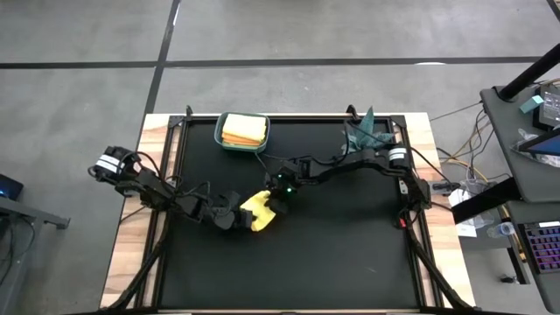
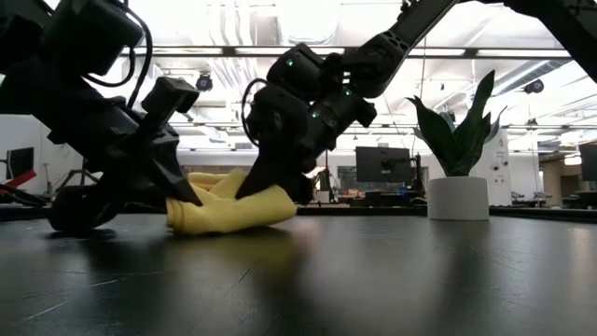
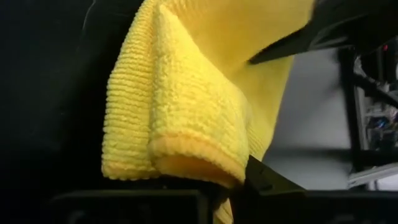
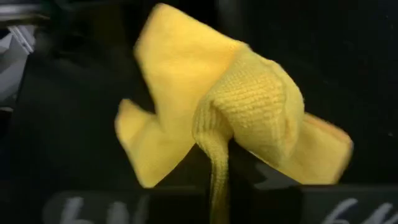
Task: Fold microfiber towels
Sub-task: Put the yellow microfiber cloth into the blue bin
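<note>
Yellow microfiber towel (image 1: 256, 211) lay bunched mid-worktop (image 1: 350, 254), the left tool (image 1: 234, 216) clamped on its left edge, the right tool (image 1: 278, 199) pinching a fold at its right. Uneven pulling risked one grip slipping and the folded layers collapsing into a crooked heap.

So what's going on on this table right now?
Both robot arms are working on one yellow towel near the middle of the black table. The left gripper holds it from one side and the right gripper from the other, each pinching a bunched fold. The towel is crumpled, not yet neatly folded. A bin at the back edge holds other folded towels, beside a potted plant.
</note>
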